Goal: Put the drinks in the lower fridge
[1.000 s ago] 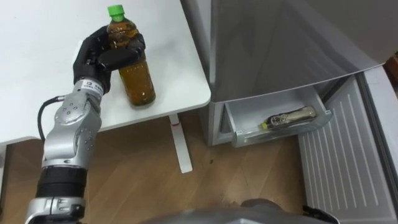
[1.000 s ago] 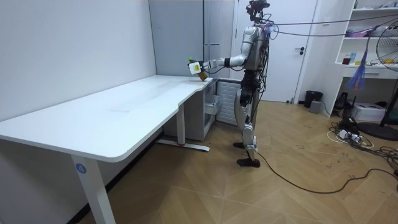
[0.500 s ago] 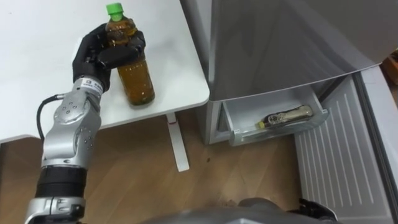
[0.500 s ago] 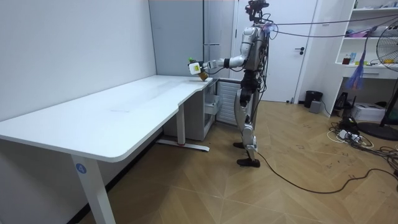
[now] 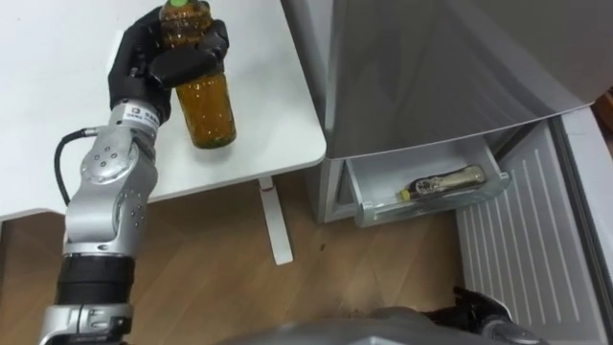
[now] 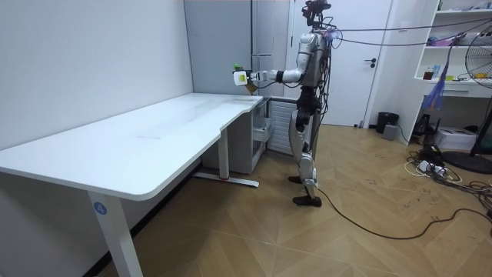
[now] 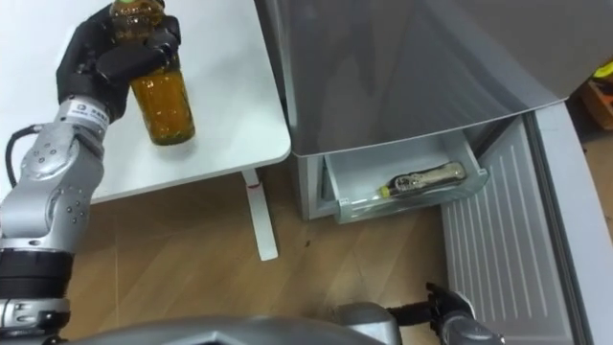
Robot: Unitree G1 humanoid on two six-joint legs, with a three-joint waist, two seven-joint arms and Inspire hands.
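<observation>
At the far left my left hand [image 5: 144, 57] is clenched round the upper part of a bottle [image 5: 206, 115] of amber drink, thumb on one side and fingers on the other, high near the shoulder so that the heavy lower half hangs tilted below the grasp. In the room view the bottle sits clear above the far corner of the white table [image 5: 57, 115], which I judge gives it room to swing right without scraping the edge. Just right of the table stands the grey fridge [image 5: 431, 67]. Its lower drawer [image 5: 436, 206] is pulled out toward me, and another bottle [image 5: 448, 178] lies on its side inside, so the drinks seem to go in flat. There looks to be room beside it for mine. Further right, the lower door [image 5: 522, 259] is swung wide open, out of the drawer's way. My right hand [image 7: 445, 307] shows low at the near right, open and moving.
</observation>
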